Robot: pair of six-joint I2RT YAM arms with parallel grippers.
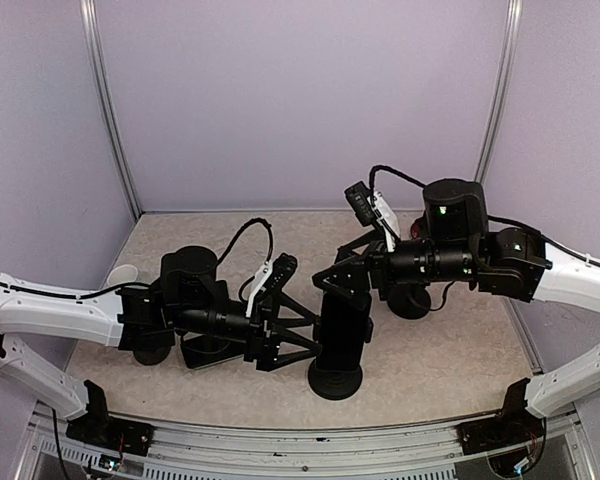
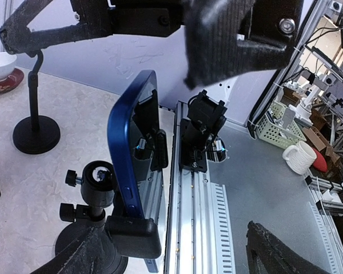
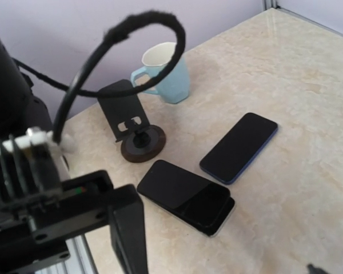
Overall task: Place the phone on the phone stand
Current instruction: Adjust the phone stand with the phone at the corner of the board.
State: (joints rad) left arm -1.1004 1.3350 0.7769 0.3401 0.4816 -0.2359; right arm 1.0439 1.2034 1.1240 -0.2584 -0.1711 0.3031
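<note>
At the far left, the right wrist view shows a light blue mug (image 3: 166, 75), a small brown-based stand (image 3: 139, 137) just beside it, and three handsets lying flat and near each other on the table (image 1: 450, 370): a flat blue phone (image 3: 238, 147) and two stacked black phones (image 3: 186, 194). In the overhead view the left arm partly hides these. The left gripper (image 1: 305, 335) reaches in from the left with its fingers (image 2: 83, 257) spread wide, up near the upright phone, clamping nothing. In the middle, the upright phone (image 2: 131, 154) stands in the cradle of the phone stand (image 2: 97, 185), its lower edge in the lip. The right gripper (image 1: 342, 283) hangs just over the phone's top edge, crowding it from above; its one clearly visible finger (image 3: 128, 228) is bare and its jaws are wide apart, empty. To the right stands a gooseneck stand (image 1: 410, 300), with a white cup (image 2: 1, 64) on a red saucer (image 2: 0, 84) behind it. That makes four phones and three stands. Only the left wrist view shows a white mug (image 2: 297, 157) and a basket (image 2: 272, 123) beyond the table rail.
</note>
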